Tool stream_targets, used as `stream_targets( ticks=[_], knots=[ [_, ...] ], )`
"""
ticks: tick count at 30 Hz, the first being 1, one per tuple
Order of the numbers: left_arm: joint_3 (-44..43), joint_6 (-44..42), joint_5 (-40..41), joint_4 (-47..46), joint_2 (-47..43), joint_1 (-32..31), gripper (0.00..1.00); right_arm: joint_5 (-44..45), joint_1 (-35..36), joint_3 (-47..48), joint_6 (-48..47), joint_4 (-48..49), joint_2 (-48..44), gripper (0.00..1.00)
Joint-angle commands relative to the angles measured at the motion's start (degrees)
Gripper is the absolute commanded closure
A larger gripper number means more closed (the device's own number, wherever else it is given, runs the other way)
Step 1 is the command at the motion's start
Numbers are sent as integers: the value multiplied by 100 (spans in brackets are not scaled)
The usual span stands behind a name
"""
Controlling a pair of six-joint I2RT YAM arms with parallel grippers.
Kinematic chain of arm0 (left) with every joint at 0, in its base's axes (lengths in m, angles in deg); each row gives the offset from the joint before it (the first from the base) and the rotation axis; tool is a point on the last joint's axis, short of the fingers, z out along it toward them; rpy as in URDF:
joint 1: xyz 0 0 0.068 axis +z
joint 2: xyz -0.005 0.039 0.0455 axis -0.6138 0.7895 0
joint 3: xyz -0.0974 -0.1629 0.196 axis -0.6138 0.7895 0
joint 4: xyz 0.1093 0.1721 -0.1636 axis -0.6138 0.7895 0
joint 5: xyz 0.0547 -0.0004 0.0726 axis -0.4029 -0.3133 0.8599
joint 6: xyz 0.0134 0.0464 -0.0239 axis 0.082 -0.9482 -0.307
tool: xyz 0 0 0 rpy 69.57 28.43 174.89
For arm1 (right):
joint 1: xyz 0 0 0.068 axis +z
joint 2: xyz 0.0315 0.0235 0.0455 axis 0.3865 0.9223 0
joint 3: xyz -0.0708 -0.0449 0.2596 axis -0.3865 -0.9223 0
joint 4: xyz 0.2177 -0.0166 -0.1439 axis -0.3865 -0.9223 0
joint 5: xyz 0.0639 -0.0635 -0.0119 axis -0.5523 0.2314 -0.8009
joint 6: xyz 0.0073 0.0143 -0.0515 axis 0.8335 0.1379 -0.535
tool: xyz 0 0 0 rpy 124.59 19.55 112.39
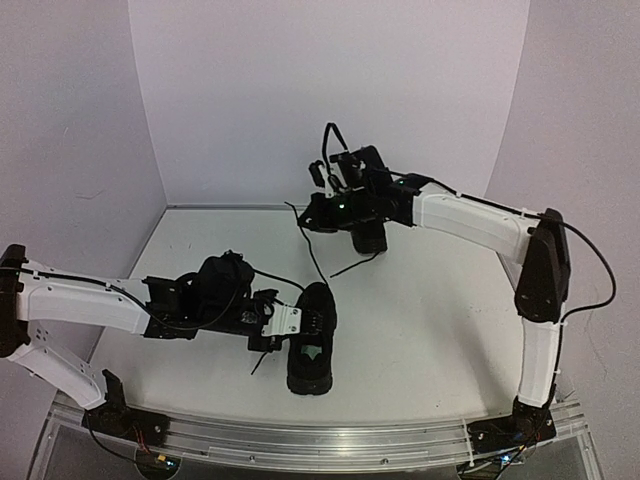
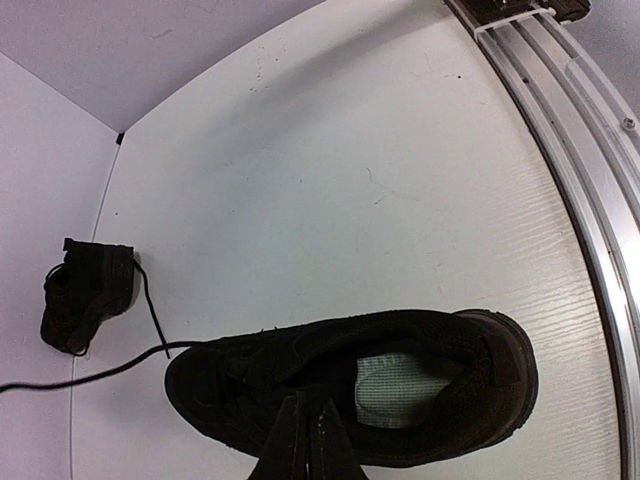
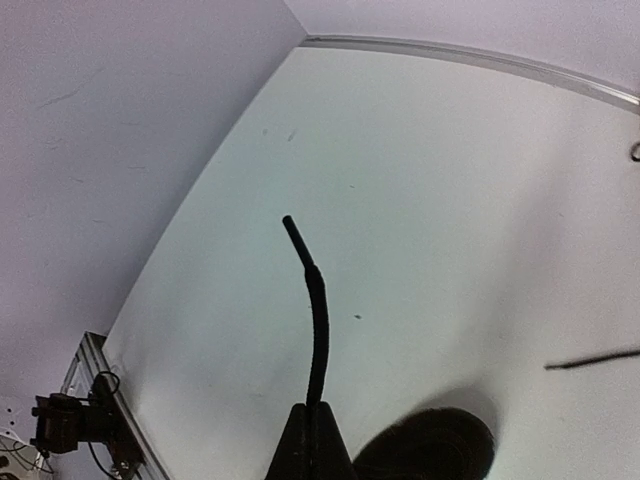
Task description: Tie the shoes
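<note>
Here's where things sit: the near shoe (image 1: 311, 340) is flat on the desk (image 1: 430, 330), close to the front edge, opening up. The far shoe (image 2: 85, 295) is well apart from it, back by the wall. Nothing looks tied yet.

The right hand (image 3: 312, 415) is up beside the far shoe, pinched on a lace (image 3: 318, 320), with the stiff tip poking out past the fingers. From the top view that lace seems to run down to the near shoe's toe end.

The left hand (image 2: 307, 405) is right at the near shoe's side with its fingers together. Can't tell whether it's got a lace or the shoe's edge between them, or nothing.

Stuff I'd worry about:
- The lace is thin and slick-looking, so a tug could slide it straight out of the right hand.
- The shoe looks light. If the left hand isn't really pinning it, pulling the lace would just drag or tip the shoe instead of tightening anything.
- Pull too far and the lace could come out of an eyelet.
- Another loose lace is lying flat on the desk, which will be awkward to pinch.
</note>
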Motion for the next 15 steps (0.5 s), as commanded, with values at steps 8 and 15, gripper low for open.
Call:
stream_targets(
  ticks=[8,15],
  knots=[
    [40,-323,274,98,97,-199,100,-1815,1115,1819,-28,-416,1306,100],
    [19,-347,283,124,179,-239,100,-2798,1241,1672,-54,-474,1234,94]
  ],
)
